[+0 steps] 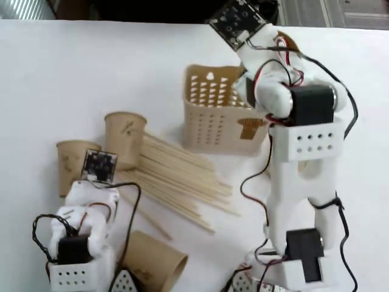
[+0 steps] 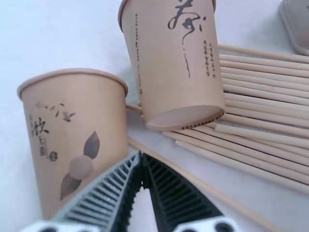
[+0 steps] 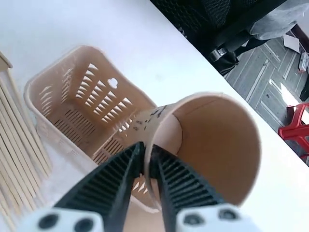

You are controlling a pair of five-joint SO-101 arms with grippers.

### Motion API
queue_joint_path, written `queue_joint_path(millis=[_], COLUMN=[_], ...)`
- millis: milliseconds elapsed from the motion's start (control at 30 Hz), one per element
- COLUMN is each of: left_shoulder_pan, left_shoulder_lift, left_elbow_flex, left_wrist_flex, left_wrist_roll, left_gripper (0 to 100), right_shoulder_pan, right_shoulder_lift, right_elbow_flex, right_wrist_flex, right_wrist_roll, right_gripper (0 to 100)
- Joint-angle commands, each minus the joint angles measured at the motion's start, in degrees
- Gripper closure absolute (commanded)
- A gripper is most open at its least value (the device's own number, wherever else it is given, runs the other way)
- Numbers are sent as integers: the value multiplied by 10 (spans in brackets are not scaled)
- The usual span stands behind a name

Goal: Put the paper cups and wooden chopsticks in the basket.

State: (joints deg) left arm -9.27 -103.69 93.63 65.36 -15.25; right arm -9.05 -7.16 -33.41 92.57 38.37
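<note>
The right gripper (image 3: 146,151) pinches the thin wall of a brown paper cup (image 3: 217,145) between ribbed black fingers, holding it tipped sideways above the basket (image 3: 63,96), a beige plastic box with slotted walls. The left gripper (image 2: 141,159) has its toothed jaws pressed together on nothing, near a cup (image 2: 72,130) lying on its side and a tilted cup (image 2: 174,63) that leans on the fan of pale, slender wooden chopsticks (image 2: 260,130). A fourth cup (image 1: 155,261) lies on its side on the white table (image 1: 91,67)

A white table (image 1: 91,73) spreads under everything. Beyond its far edge a dark office chair (image 3: 212,19) stands on a grey tiled floor (image 3: 270,82), one caster (image 3: 219,52) showing, with a red plastic stool (image 3: 295,128) farther out on that floor
</note>
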Motion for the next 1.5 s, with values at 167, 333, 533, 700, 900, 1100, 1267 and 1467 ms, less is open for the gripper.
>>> queue_joint_path(millis=[167,333,533,700,900,1100,1267,1467], left_shoulder_pan=[-3,-3,-3,-3,-3,-3,-3,-3], left_shoulder_lift=[-7,-7,-7,-7,-7,-7,-7,-7], left_elbow_flex=[-4,-4,-4,-4,-4,3,3,3], left_wrist_flex=[-13,-13,-13,-13,-19,-25,-25,-25], left_wrist_roll=[-4,-4,-4,-4,-4,-4,-4,-4], left_gripper=[976,976,976,976,976,976,976,976], right_shoulder_pan=[22,15,3,0,-32,-36,-36,-22], right_shoulder_lift=[-3,-15,-26,-29,-73,-97,-96,-95], right_elbow_flex=[-101,-77,-19,9,12,28,74,76], right_wrist_flex=[57,58,58,58,59,59,55,42], right_wrist_roll=[2,-13,-15,-18,-40,-40,-40,-39], right_gripper=[981,981,981,981,981,981,981,981])
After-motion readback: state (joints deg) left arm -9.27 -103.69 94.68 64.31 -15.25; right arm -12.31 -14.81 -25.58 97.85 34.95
